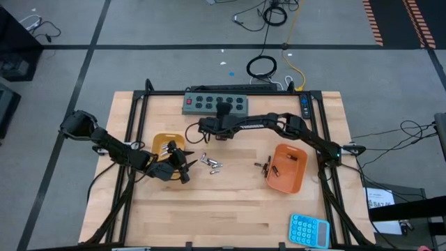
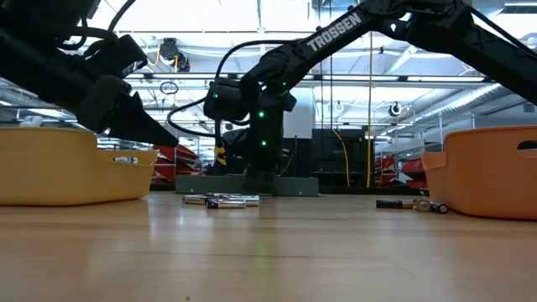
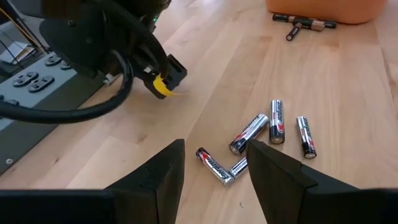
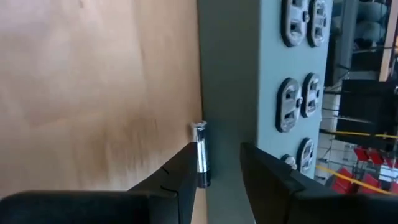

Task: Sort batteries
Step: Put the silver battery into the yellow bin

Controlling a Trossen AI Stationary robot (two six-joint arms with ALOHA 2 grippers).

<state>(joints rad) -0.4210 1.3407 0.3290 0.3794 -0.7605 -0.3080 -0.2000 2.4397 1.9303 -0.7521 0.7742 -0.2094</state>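
Observation:
Several silver batteries [image 1: 211, 164] lie loose on the wooden table between two orange trays, the left tray [image 1: 160, 141] and the right tray [image 1: 289, 174]. My left gripper [image 3: 214, 146] hangs open just above them, beside the left tray. My right gripper [image 4: 217, 146] is open, low by the grey power strip [image 1: 216, 103] at the far edge. One silver battery [image 4: 200, 149] lies along the strip's near edge between its fingers, close to one finger [image 4: 180, 171]. Two or three batteries [image 1: 263, 166] lie beside the right tray. My right gripper stands over the lone battery by the power strip, slanting down toward the far edge. The battery's near end [image 4: 203, 180] disappears behind one finger, so I cannot tell whether that finger touches it. The other finger is clear of it.
The power strip's side wall [image 4: 227, 93] rises right beside the right gripper. A blue calculator [image 1: 309, 229] lies at the near right corner. Bare wood lies open along the table's near half. The right arm [image 2: 336, 38] spans the table's far middle.

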